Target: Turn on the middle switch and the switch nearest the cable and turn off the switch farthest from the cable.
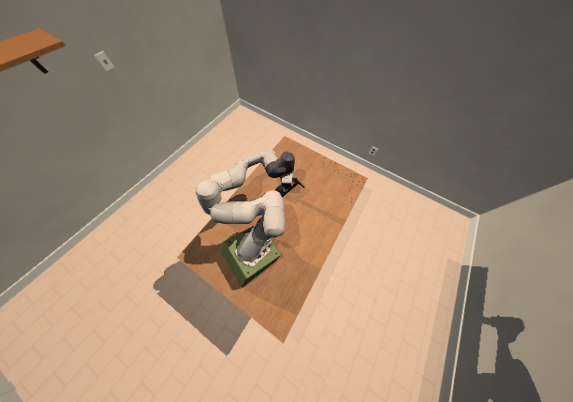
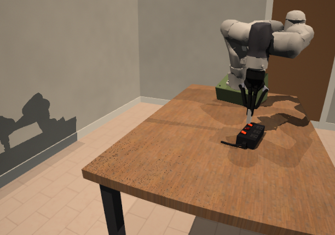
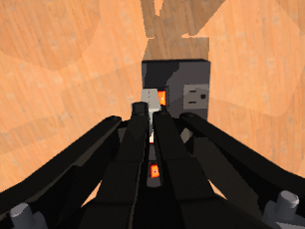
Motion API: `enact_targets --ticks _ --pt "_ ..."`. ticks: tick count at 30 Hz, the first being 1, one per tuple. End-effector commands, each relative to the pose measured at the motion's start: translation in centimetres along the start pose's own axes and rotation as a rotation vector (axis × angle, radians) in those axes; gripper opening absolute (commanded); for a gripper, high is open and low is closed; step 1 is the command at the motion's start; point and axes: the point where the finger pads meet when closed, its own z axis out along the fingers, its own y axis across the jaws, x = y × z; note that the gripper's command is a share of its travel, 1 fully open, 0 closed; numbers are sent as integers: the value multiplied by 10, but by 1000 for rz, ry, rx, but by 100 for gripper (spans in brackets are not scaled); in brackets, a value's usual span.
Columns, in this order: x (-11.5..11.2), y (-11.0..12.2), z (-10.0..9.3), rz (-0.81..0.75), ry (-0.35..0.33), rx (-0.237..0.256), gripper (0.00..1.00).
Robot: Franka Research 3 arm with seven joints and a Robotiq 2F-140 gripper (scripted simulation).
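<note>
Here, a black power strip (image 2: 251, 135) lay flat and right way up on the wooden table (image 2: 175, 158), its cable (image 2: 229, 143) trailing toward the table's left edge. The gripper (image 2: 249, 118) hung straight above it, fingers pressed fully together and holding nothing, their pale tip just over the switch farthest from the cable (image 2: 250, 125). Two rockers glowed orange in the exterior view; the third could not be made out. The strip looked like a light, rigid plastic box, likely to skid or tip under a sideways shove. It probably needed no grasping: a closed fingertip pressing straight down on one end of a rocker should do.
</note>
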Motion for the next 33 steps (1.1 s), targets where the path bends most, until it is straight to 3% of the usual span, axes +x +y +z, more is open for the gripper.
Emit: enact_targets --ticks 1,33 --pt "-1 0 1 1 -3 0 0" --pt "-2 0 8 1 -3 0 0"
